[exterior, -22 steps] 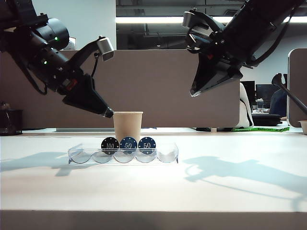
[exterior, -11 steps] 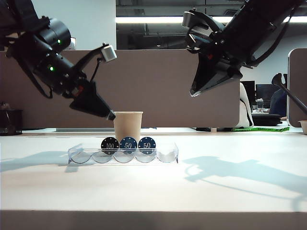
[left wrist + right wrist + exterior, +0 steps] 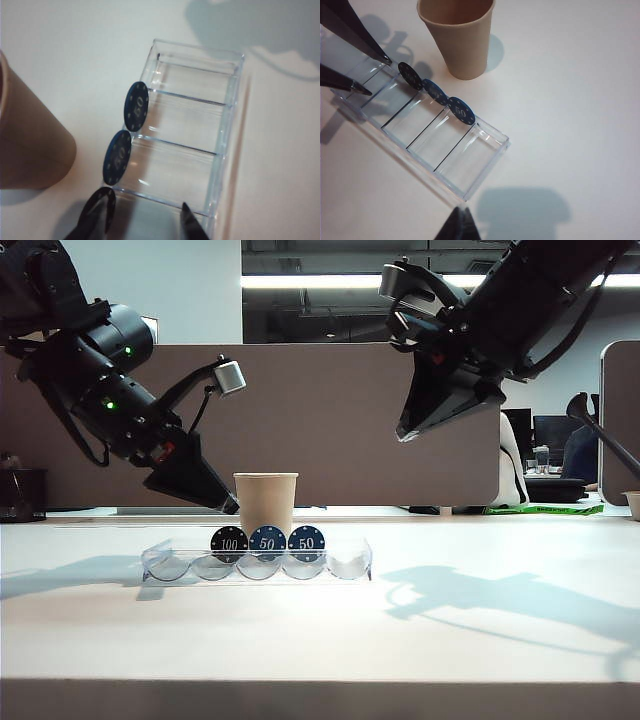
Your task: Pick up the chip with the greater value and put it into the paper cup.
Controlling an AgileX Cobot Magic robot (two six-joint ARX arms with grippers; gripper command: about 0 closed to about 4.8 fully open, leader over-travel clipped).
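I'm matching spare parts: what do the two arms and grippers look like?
Both arms are black. The left arm has rounded joint housings with small green lights, a red mark near the wrist and a grey wrist camera on a bracket. Left gripper and right gripper have thin, black, pointed fingers.

Glossy black arms (image 3: pixel 110 380), tapered fingers (image 3: pixel 357 32) (green indicator lights).

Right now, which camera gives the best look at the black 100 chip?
The exterior view: the black 100 chip faces it, number readable. The right wrist view shows it obliquely; the left wrist view shows it at a slant, partly hidden by a gripper finger.
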